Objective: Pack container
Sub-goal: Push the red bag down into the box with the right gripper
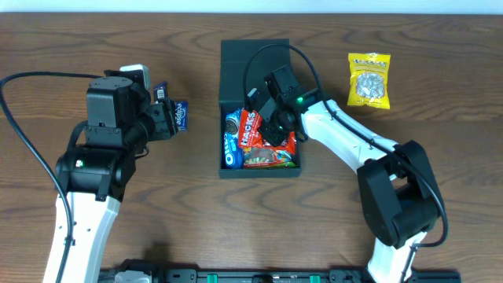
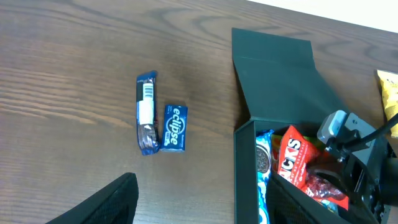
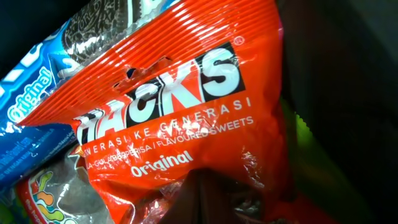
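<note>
The dark teal container sits mid-table with its flap lid open at the back; it also shows in the left wrist view. Inside lie a blue Oreo packet, a red Hacks packet and a colourful packet. My right gripper is down inside the container, and the Hacks packet fills its view, folded around the closed jaws. My left gripper is open and empty above the table, left of the container, short of a blue Eclipse packet and a dark blue wrapper.
A yellow snack packet lies on the table right of the container. The Eclipse packet and the dark wrapper lie to its left. The right arm reaches across from the front right.
</note>
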You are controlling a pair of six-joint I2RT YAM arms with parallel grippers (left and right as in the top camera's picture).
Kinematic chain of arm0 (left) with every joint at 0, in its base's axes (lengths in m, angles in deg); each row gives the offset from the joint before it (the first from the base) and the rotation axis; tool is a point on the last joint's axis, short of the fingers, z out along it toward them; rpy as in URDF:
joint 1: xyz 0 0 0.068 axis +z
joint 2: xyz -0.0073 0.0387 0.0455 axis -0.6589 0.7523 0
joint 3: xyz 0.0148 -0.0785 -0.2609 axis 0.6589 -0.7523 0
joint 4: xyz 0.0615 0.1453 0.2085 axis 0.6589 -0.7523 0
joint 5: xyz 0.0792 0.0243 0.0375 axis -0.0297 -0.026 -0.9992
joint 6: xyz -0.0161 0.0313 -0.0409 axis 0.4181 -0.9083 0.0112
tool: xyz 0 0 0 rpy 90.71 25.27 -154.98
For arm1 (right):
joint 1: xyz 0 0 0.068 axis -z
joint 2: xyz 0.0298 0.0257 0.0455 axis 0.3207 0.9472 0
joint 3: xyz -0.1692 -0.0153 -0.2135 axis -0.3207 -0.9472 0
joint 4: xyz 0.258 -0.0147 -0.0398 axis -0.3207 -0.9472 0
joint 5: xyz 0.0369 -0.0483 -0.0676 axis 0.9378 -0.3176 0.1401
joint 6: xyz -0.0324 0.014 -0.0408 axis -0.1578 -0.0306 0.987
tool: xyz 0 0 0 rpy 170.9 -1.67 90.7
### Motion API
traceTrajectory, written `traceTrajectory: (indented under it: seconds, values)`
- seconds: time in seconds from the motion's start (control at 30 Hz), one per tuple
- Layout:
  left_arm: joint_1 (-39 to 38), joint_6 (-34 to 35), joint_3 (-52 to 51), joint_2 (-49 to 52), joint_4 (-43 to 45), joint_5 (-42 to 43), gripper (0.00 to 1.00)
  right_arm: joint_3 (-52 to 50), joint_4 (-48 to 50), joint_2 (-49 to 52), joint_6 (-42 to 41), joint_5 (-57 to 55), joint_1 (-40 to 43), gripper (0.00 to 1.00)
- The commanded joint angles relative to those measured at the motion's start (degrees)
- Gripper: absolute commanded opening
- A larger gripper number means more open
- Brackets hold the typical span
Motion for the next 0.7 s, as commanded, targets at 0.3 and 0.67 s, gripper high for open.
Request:
traceTrajectory:
  seconds: [0.3,0.67]
  values:
    - [0.24,-1.25,1.27,-0.15,-0.13,-0.42,0.67,-0.55,-7.76,-15.08,-3.17,-1.77,0.35,0.02]
    - [0.24,-1.25,1.27,-0.15,-0.13,-0.39,0.67,-0.63,-13.84,-8.55,-6.27,-5.73,-0.59,0.02]
